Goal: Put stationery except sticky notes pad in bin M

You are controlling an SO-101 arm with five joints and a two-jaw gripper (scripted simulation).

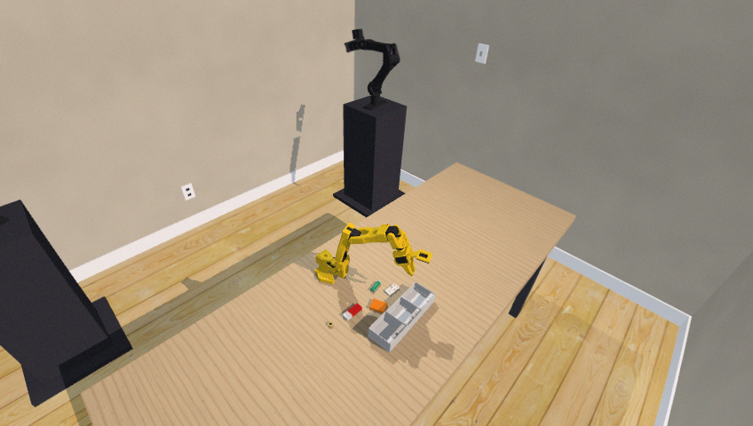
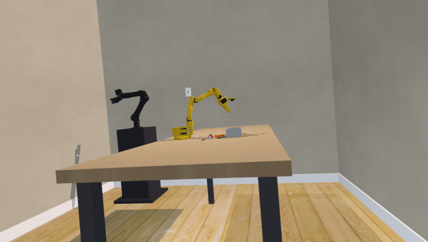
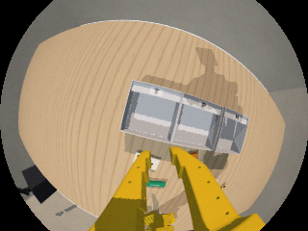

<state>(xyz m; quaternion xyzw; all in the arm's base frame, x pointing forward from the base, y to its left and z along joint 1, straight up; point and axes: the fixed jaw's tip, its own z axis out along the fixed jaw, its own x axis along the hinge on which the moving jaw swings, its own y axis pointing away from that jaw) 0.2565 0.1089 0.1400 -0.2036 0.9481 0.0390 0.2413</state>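
Observation:
My yellow arm holds its gripper high above the table, by the far end of a grey row of three bins. The gripper is open and holds nothing; it also shows in the exterior view and the wrist view. On the table beside the bins lie a small green thing, a white block with dots, an orange flat pad, a red and white block and a tiny round thing. The bins look empty from the wrist. I cannot read any bin mark.
The arm's base stands near the table's left edge. A black pedestal with a black arm stands on the floor behind the table. Another dark block is at the left.

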